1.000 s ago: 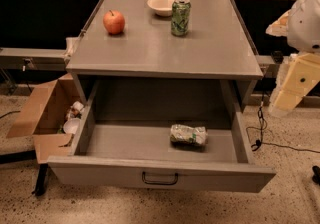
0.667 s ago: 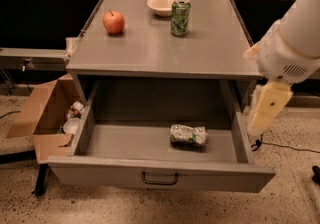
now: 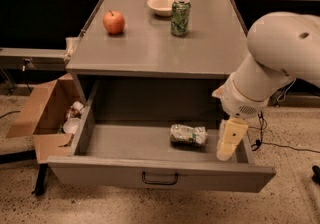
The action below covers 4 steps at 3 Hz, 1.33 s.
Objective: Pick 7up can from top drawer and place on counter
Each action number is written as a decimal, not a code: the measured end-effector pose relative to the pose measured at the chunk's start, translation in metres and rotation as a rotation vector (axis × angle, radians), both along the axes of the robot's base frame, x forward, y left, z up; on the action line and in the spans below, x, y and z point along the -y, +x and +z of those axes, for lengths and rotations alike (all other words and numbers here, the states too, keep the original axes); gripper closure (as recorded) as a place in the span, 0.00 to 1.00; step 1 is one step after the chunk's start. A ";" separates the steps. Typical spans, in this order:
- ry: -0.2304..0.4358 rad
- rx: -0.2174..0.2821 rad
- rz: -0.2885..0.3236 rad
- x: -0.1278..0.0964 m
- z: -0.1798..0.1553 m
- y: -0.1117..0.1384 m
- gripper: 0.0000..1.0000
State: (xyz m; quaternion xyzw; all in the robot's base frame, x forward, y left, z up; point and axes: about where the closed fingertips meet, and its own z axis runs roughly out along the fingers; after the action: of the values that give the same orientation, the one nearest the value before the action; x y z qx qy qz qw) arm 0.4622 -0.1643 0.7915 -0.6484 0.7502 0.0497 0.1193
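- Target: 7up can (image 3: 188,135) lies on its side on the floor of the open top drawer (image 3: 160,170), right of centre. The body looks crumpled.
- Long axis: runs side to side, roughly parallel to the drawer's front panel. Which end carries the lid cannot be made out.
- Hand (image 3: 227,143): hangs just beside the can's right end, pointing down, with its tip low in the drawer near the right wall. It is not touching the can. Whether it is apart or together: cannot tell.
- Key relation: from the hand, the can lies toward the drawer's middle and slightly further back.
- Judgement: the next move is a short sideways shift to get over the can. The grip should then go across the narrow width, front to back, not along the length.
- Risk (judgement): the right wall is close to the hand, and the dented skin may slip or roll under a poor grip.
- Counter surface (image 3: 150,53): directly above the drawer, it carries an apple (image 3: 114,22), a bowl (image 3: 161,4) and a darker green can (image 3: 180,16) standing upright, all toward the back.
- Floor: a cardboard box (image 3: 40,113) sits left of the drawer.
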 end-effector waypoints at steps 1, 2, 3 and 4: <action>0.073 -0.029 -0.020 -0.008 -0.043 0.013 0.00; 0.078 -0.023 -0.020 -0.010 -0.048 0.017 0.00; 0.098 0.004 -0.014 -0.017 -0.076 0.041 0.00; 0.115 0.017 -0.013 -0.022 -0.096 0.056 0.00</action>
State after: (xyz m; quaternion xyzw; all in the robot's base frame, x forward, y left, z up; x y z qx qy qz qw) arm 0.5184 -0.1423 0.6956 -0.6360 0.7492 0.0865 0.1631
